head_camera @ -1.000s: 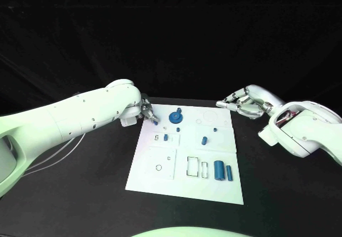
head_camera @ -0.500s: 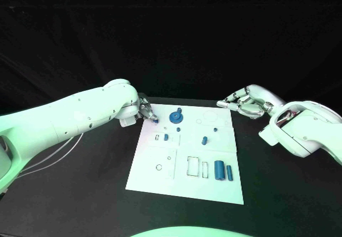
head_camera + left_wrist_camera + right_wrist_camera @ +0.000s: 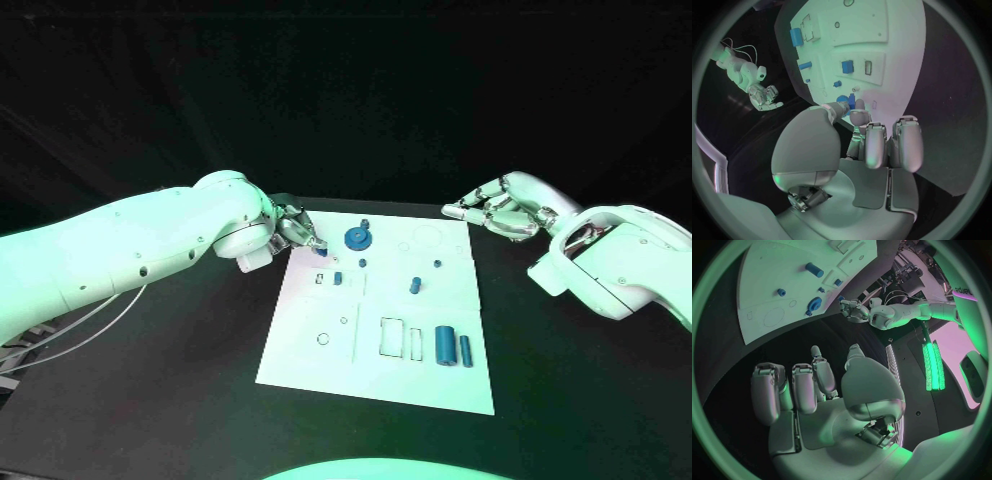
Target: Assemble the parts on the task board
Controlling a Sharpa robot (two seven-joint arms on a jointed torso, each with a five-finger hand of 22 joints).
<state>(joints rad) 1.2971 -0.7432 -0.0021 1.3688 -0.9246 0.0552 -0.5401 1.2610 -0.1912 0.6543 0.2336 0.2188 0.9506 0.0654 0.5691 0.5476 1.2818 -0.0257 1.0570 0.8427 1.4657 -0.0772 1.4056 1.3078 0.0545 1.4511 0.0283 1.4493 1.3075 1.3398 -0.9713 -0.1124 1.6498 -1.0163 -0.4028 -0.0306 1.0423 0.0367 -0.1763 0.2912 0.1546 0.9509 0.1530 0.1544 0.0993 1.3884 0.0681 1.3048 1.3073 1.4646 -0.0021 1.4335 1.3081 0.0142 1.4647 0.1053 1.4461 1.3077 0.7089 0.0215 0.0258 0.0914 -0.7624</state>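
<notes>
Task board [image 3: 378, 330]: a white plate lying flat on the black worktop [image 3: 159, 400], in the middle of the head view and running from the centre toward the lower middle of the frame; its surface carries outlined recesses and small holes.

Left hand [image 3: 296, 230]: at the board's upper left corner in the head view, just left of centre. Its fingertips [image 3: 856, 106] are raised above the board near its edge, thumb and a finger drawn close together around a small blue part [image 3: 842, 101]. It seems to pinch that part, though the contact is too small to see well. The other fingers lie side by side, curled forward.

Right hand [image 3: 498, 210]: right of the board's upper right corner in the head view, over bare worktop and apart from the board. Its fingers [image 3: 795, 390] are bent inward and lie close together, with nothing in them.

Round blue part [image 3: 356, 238]: stands on the upper part of the board, just right of the left hand's fingertips, with a small knob on its far side.

Small blue parts: one at the left middle of the board [image 3: 338, 279], one at the right middle [image 3: 414, 285], and two tiny ones, one between them and one right of the right one, that are too small to tell apart.

Two blue cylinders: side by side at the board's lower right, the thicker one [image 3: 446, 346] to the left of the thinner one [image 3: 464, 349], both lying lengthwise.

Rectangular outlines [image 3: 391, 337]: just left of the two cylinders, in the lower half of the board.
</notes>
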